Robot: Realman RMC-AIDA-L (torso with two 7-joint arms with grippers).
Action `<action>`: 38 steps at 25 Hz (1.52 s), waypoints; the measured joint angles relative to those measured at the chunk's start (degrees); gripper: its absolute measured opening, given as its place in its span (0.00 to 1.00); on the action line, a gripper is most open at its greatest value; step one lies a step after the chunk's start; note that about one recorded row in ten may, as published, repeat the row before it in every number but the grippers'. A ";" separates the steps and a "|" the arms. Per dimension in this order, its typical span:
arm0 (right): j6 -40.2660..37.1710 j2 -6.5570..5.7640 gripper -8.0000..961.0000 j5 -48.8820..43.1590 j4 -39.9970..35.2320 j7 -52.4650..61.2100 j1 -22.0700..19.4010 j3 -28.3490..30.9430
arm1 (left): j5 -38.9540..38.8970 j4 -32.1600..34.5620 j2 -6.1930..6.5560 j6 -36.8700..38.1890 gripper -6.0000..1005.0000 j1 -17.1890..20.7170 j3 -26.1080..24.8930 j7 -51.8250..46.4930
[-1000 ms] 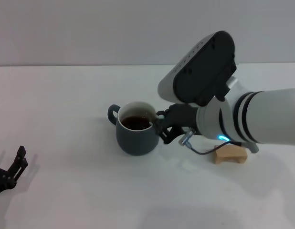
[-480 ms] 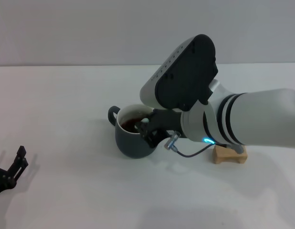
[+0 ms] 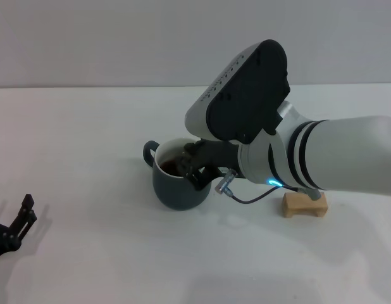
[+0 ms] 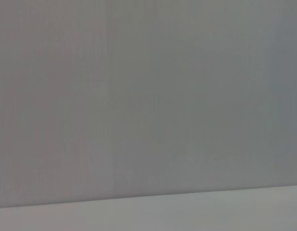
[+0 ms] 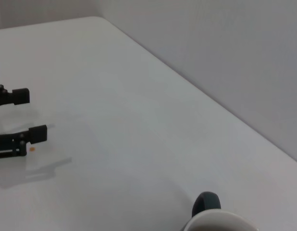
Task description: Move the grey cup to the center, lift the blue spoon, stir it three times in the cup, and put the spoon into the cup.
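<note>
One grey cup [image 3: 178,183] stands at the centre of the head view on the white bench [image 3: 88,139], its loop handle toward the frame's left and dark liquid visible inside; its rim and handle also appear at the lower right edge of the right wrist view [image 5: 206,211]. The right hand [image 3: 194,166] sits over the cup's right rim, fingers dipping into the mouth; whether they are parted or closed cannot be told, and the blue spoon cannot be made out there. One wooden block [image 3: 304,205] lies on the bench to the right of the cup, partly behind the right arm. The left hand [image 3: 17,223], at the lower left of the head view, is well apart from the cup, its two fingers parted and empty. No legible writing or brand marks appear.
</note>
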 joint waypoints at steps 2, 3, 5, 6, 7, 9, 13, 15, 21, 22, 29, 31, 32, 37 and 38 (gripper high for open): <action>-0.05 -0.02 0.25 -0.10 0.27 -0.01 -0.05 -0.02 | 0.00 -0.01 0.00 0.00 0.86 0.00 0.00 0.00; -0.05 -0.02 0.25 -0.12 0.32 -0.01 -0.08 0.03 | 0.00 -0.01 0.00 0.00 0.86 0.00 0.01 0.00; -0.11 -0.03 0.30 -0.15 0.38 -0.02 -0.09 0.17 | 0.00 0.01 0.00 0.00 0.86 0.00 0.00 0.00; -0.40 -0.05 0.32 -0.19 0.40 -0.03 -0.14 0.20 | 0.00 0.03 0.00 0.00 0.86 0.00 0.00 0.00; -0.81 -0.07 0.35 -0.28 0.42 -0.04 -0.26 0.22 | -0.02 0.05 0.00 0.00 0.86 0.00 0.01 0.00; -3.75 -0.11 0.39 -1.13 0.46 -0.07 -1.12 0.27 | -0.08 0.07 0.00 0.01 0.86 0.01 -0.02 0.00; -18.07 -0.21 0.48 -5.98 0.40 -0.12 -6.22 0.09 | -0.24 0.19 0.00 0.03 0.86 0.04 -0.37 0.00; -28.73 -0.21 0.51 -8.67 -0.19 -0.16 -9.91 -0.51 | -0.29 0.23 0.04 0.13 0.86 0.05 -0.53 0.00; -70.28 -0.23 0.55 -11.14 -10.35 -0.21 -21.34 -2.47 | -0.33 0.23 0.10 0.46 0.86 0.23 -1.19 0.00; -76.22 -0.20 0.55 -11.18 -13.51 -0.23 -22.48 -2.57 | -0.34 0.22 0.11 0.52 0.86 0.25 -1.27 0.00; -111.27 0.10 0.57 -10.87 -35.64 -0.26 -26.63 -4.90 | -0.45 0.23 0.18 1.54 0.86 0.23 -1.93 0.00; -115.49 0.23 0.57 -9.54 -38.19 -0.26 -28.77 -5.60 | -0.45 0.27 0.22 2.29 0.86 0.23 -2.21 0.00; -116.25 0.26 0.58 -8.20 -38.77 -0.26 -29.93 -6.02 | -0.46 0.30 0.25 2.91 0.86 0.30 -2.48 0.00; -120.54 0.21 0.59 2.74 -43.30 -0.26 -33.32 -10.08 | -0.46 0.34 0.26 4.15 0.86 0.53 -3.98 0.00; -121.67 0.18 0.59 4.82 -44.41 -0.26 -34.00 -10.78 | -0.46 0.34 0.26 4.15 0.86 0.53 -3.98 0.00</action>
